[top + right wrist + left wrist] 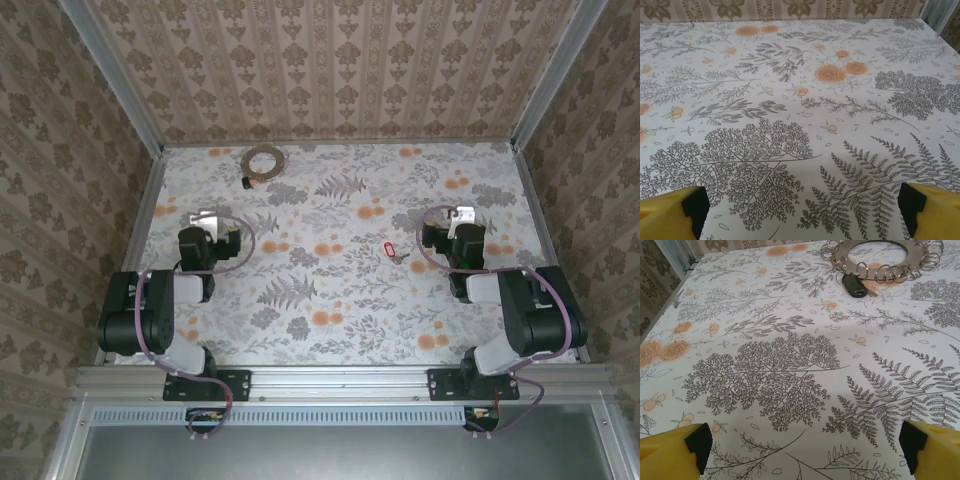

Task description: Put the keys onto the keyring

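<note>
Both arms are sitting folded close to their bases, nothing in hand. The left gripper (207,218) is holding its yellow fingers (670,452) spread wide over bare table (330,335). The right gripper (461,216) is doing likewise, its fingers (935,212) wide apart and empty.

One of the keys (392,251) — a small silvery key with a red tag — is lying flat mid-table, near the right gripper on its left side and well apart from the left gripper. The keyring (264,160) is lying at the far edge, ahead of the left gripper, a black car key lying at its near side.

Judgement: pickup is the step in hand. The right arm is looking better placed for the key, and pinching it by the red tag should be leaving the key's hole free. The left arm should be steadying the ring — a thin flat key may be slipping off the pads on a shallow approach.
</note>
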{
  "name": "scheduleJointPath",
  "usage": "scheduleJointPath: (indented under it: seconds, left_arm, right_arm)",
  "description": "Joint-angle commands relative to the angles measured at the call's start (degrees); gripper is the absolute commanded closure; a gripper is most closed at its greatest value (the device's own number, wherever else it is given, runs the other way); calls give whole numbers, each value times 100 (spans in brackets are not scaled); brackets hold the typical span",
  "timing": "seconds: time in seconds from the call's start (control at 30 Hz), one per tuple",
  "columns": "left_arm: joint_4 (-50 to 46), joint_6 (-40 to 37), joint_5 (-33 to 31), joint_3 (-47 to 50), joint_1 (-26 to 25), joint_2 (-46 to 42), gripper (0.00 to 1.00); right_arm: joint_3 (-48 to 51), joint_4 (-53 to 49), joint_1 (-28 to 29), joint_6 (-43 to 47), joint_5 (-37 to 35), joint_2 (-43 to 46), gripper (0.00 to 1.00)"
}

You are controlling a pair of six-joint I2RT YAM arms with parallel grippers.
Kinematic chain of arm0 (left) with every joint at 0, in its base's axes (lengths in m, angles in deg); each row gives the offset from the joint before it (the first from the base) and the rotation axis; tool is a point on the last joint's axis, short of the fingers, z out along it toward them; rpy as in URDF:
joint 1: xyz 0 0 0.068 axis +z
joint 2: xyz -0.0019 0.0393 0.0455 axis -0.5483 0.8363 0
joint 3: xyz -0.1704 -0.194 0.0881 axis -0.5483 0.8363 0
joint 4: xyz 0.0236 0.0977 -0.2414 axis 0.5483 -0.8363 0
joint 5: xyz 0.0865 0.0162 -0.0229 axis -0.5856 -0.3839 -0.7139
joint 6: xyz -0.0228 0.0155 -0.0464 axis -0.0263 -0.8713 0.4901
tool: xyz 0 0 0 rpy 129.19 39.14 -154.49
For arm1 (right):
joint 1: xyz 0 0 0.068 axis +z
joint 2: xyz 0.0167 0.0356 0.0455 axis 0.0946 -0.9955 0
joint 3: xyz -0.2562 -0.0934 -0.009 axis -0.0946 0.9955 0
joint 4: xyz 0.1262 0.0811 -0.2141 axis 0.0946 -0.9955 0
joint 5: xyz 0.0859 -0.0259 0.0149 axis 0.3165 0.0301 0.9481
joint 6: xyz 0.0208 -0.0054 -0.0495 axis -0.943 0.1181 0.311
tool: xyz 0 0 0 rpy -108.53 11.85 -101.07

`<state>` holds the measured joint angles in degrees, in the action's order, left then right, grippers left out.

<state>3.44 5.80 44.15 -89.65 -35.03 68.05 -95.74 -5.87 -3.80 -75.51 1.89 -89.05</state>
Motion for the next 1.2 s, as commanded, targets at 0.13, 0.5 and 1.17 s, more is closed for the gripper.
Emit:
scheduleJointPath:
  seconds: [0.13,0.5,1.17]
  left_arm:
    - [215,-91,117,-150,44,57,0]
    - [247,-73,118,-127,46,43,0]
    - [-2486,-116,-554,-1247,-608,-1351,0]
  right_arm:
    - [-82,275,-31,-121,134,-50,0]
    - [-74,275,-31,-121,134,-51,0]
    - [47,-1108,-289,-359,766,1852,0]
